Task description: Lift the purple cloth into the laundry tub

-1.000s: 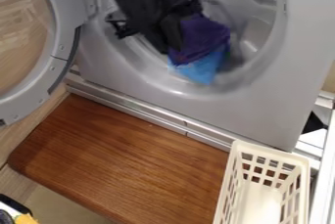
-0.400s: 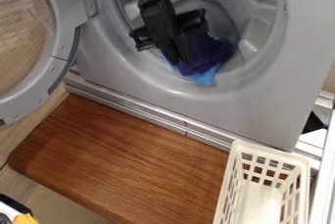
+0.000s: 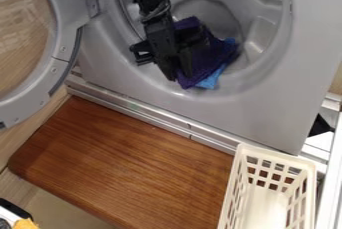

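Observation:
The black gripper [image 3: 176, 74] hangs down at the lower left of the front-loading machine's round grey opening [image 3: 267, 65]. Against its right side lies the purple cloth [image 3: 208, 57], crumpled at the opening's lower lip, with one part rising behind the gripper. The gripper hides the cloth's left part. A light blue cloth [image 3: 212, 79] pokes out under the purple one, near the lip.
The machine's round door [image 3: 63, 48] stands open at the left. Below the machine lies a brown wooden board [image 3: 127, 158]. A cream slatted basket [image 3: 305, 173] stands at the lower right, near a metal rail.
The gripper has come down and toward the lip, from the upper left of the cloths to their left side. The purple cloth has shifted and bunched differently, covering more of the blue one.

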